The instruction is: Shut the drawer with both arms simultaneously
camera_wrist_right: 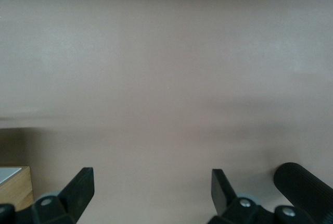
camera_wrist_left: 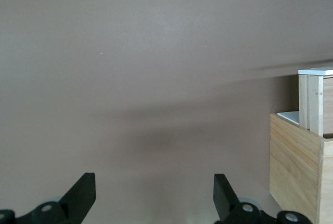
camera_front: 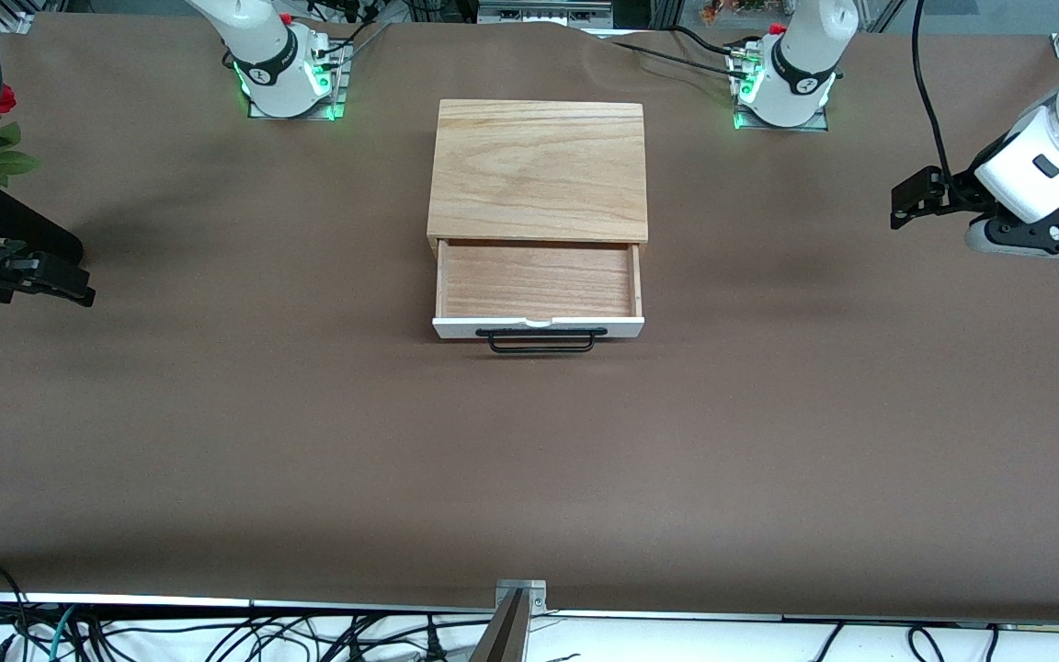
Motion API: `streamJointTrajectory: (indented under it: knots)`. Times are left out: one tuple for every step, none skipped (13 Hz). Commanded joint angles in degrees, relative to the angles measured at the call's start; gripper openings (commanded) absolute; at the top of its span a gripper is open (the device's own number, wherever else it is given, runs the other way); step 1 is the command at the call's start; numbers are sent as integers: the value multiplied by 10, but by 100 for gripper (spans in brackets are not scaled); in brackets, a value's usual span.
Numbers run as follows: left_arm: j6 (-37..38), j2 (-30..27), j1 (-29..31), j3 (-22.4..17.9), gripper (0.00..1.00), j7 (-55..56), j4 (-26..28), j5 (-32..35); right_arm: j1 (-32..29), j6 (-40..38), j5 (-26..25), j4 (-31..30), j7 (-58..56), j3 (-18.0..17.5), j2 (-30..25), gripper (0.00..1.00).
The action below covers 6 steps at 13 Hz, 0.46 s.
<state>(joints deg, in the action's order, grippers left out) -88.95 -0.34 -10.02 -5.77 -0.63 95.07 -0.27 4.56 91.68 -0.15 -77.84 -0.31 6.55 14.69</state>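
pulled out toward the front camera at mid-table: the drawer, a shallow light-wood tray with a white front panel and a black wire handle at its near edge. nothing inside the tray. just above it, the oak-coloured box it slides into, flat on the brown table cover.

hanging above the table toward the left arm's end, well apart from the drawer: the left gripper, fingers spread wide, nothing between them; a corner of the box and drawer in its wrist view.

hanging above the right arm's end, equally clear of the drawer: the right gripper, spread wide too, holding nothing.

farthest back, both arm bases, green lights lit.
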Motion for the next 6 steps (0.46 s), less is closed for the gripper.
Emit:
streamJointTrajectory:
  knots:
    - [-11, -9, 10, 9, 100, 0, 12, -7, -4, 3, -1, -2, 0, -3, -2, 100]
    - [-19, -9, 11, 9, 100, 0, 12, -7, -4, 3, -1, -2, 0, -3, -2, 100]
    - [-21, -9, 11, 9, 100, 0, 12, -7, -3, 3, -1, -2, 2, -3, -2, 100]
    - [-20, -9, 11, 9, 100, 0, 12, -7, -3, 3, -1, -2, 4, -3, -2, 100]
    - [-21, -9, 12, 9, 100, 0, 12, -7, -3, 3, -1, -2, 5, -3, -2, 100]
    - [-21, -9, 13, 9, 100, 1, 11, -7, -3, 3, -1, -2, 6, -3, -2, 100]
